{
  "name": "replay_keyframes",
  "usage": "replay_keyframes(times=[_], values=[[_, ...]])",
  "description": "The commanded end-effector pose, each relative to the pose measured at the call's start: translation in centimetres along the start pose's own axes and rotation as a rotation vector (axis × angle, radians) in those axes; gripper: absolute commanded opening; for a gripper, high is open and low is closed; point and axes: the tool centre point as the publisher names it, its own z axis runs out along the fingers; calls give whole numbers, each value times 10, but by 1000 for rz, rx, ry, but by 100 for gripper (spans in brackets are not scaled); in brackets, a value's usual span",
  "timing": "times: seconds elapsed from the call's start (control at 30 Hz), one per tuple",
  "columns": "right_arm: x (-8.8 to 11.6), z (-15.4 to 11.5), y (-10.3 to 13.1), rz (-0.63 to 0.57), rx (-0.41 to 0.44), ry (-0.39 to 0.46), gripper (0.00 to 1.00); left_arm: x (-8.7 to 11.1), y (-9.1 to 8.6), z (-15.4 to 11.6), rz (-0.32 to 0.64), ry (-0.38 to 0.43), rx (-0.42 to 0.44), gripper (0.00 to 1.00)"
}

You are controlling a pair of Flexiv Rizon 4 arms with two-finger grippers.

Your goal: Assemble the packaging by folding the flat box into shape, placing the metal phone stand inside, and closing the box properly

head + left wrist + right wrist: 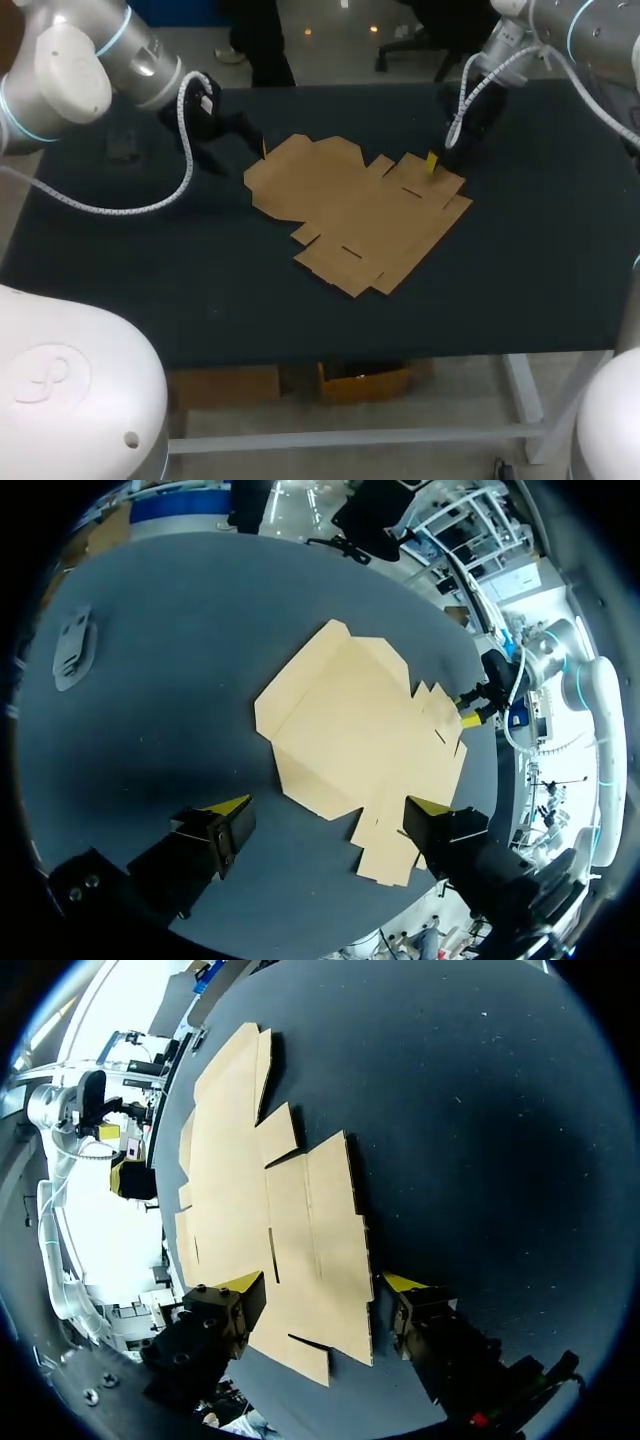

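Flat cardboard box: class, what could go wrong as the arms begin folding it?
1. The flat box lies loose, and the left gripper is open and the right gripper still closing; a push may slide the sheet instead of folding it.
2. The right gripper straddles an edge panel beside small tabs and might crease off the score lines.
3. The phone stand sits near the edge of the table; the left arm's sweep could knock it off.
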Motion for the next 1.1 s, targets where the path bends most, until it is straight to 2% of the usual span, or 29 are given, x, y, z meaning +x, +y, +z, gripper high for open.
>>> replay_keyframes(times=[0.03, 0.2, 0.43, 0.7, 1.1], values=[[-6, 2, 4, 5, 79, 158, 71, -2, 1, 1, -5, -2, 6, 100], [-5, 4, 2, 9, 72, 173, 69, -4, 2, 1, -9, 2, 7, 100], [-3, 4, 0, 9, 53, 186, 49, -7, 3, 2, -13, 0, 12, 100], [-2, 5, -1, 10, 32, 199, 46, -9, 4, 2, -22, -3, 18, 100], [-1, 7, -5, 15, -23, 206, 35, -11, 4, 2, -28, 1, 20, 100]])
